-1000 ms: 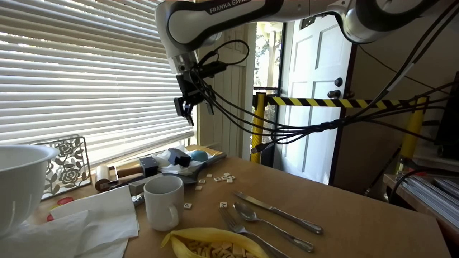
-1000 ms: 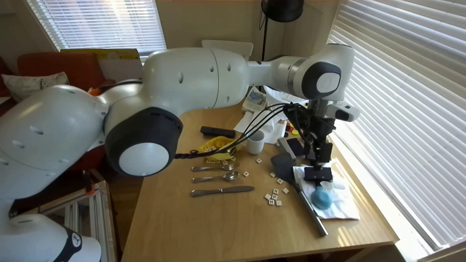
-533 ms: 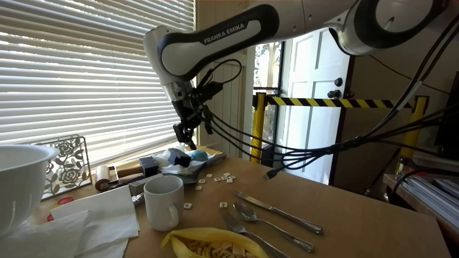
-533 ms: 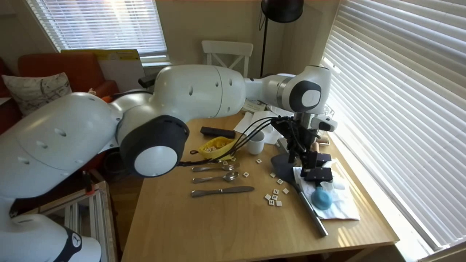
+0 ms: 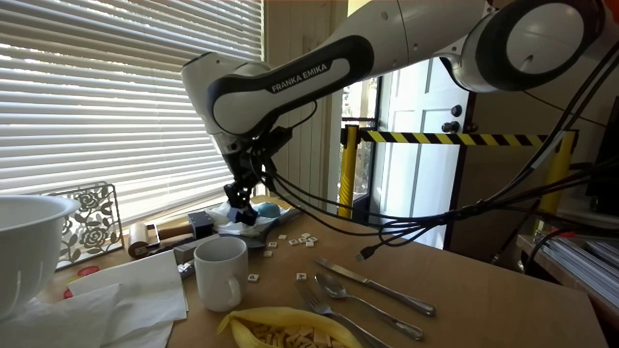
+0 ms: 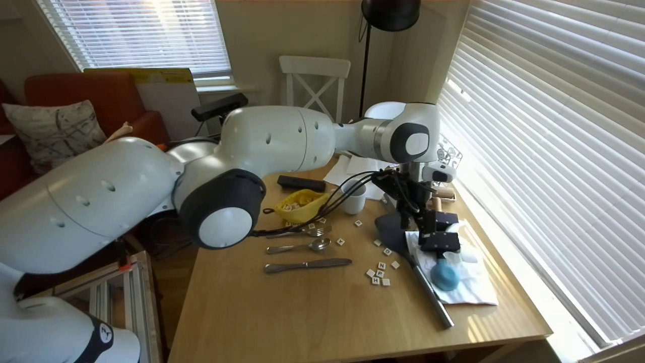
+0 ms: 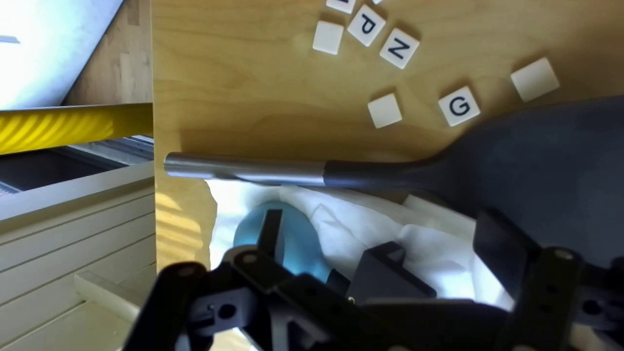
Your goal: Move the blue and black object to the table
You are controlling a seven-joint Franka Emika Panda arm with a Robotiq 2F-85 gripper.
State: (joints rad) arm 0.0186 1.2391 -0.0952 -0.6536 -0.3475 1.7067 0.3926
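Note:
The blue and black object lies on a crumpled white cloth. Its round blue part (image 6: 445,275) and its dark block part (image 6: 441,242) show in both exterior views, the blue part (image 5: 269,209) beside the block. In the wrist view the blue part (image 7: 304,239) lies partly behind one finger; the block (image 7: 380,275) shows between the fingers, its lower side hidden by the gripper. My gripper (image 7: 387,239) is open, one finger over the blue part, the other over the spatula. In an exterior view the gripper (image 5: 240,195) is just above the block; contact is unclear. The table (image 6: 282,312) is light wood.
A dark spatula (image 6: 390,232) with a metal handle lies beside the cloth (image 6: 481,290). Letter tiles (image 6: 380,273), a knife (image 6: 308,264), a white mug (image 5: 221,273) and a yellow pouch (image 6: 301,205) are on the table. A dark-headed mallet (image 5: 200,224) lies near the window.
My gripper has come down from well above the cloth to just above the dark block, shifting left in both exterior views. The blue and black object has not moved.

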